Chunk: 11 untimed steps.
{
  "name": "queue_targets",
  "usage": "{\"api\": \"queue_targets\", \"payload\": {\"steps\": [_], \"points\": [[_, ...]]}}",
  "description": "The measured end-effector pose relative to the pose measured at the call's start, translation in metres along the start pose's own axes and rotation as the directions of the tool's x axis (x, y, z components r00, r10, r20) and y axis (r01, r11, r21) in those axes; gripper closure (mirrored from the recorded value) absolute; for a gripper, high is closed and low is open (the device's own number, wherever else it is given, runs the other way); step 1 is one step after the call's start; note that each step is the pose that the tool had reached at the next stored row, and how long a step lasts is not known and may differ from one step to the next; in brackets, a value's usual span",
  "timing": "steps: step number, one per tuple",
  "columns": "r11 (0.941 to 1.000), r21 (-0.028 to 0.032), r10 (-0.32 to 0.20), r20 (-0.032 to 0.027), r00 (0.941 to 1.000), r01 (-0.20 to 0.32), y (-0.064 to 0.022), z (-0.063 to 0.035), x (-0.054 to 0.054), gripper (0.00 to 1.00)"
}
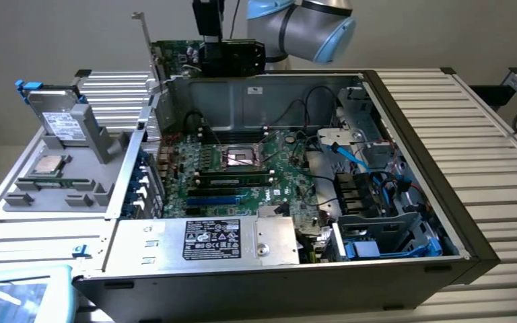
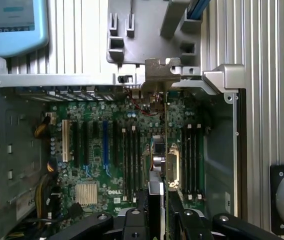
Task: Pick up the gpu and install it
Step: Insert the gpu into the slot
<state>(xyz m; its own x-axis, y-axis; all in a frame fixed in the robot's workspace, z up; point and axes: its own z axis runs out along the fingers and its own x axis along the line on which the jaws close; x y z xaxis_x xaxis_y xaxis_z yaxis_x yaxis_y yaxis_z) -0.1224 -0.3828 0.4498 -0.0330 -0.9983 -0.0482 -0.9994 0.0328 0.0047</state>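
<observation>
Gripper [image 2: 158,206]: mine, closed narrow on the gpu [image 1: 174,56].
Gpu: edge-down above the open case [image 1: 402,101].
Risk: it seems offset from the expansion slots [image 2: 104,142]; lowering misaligned could jam its bracket [image 2: 162,70].

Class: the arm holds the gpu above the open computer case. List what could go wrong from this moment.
1. The gripper pinches the gpu near its middle, so it might tilt or slip.
2. Its metal bracket hangs close to the case rim and could catch there.
3. A red wire over the motherboard lies near the bracket and might snag.
</observation>
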Motion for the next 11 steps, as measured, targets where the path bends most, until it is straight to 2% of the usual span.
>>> {"api": "queue_targets", "payload": {"steps": [5, 11], "points": [[1.0, -0.0004, 0.0, -0.005, 1.0, 0.0, -0.0001, 0.0061, 0.005, 0.73], [1.0, -0.0007, 0.0, -0.0048, 1.0, 0.0, 0.0006, 0.0154, 0.021, 0.73]]}}
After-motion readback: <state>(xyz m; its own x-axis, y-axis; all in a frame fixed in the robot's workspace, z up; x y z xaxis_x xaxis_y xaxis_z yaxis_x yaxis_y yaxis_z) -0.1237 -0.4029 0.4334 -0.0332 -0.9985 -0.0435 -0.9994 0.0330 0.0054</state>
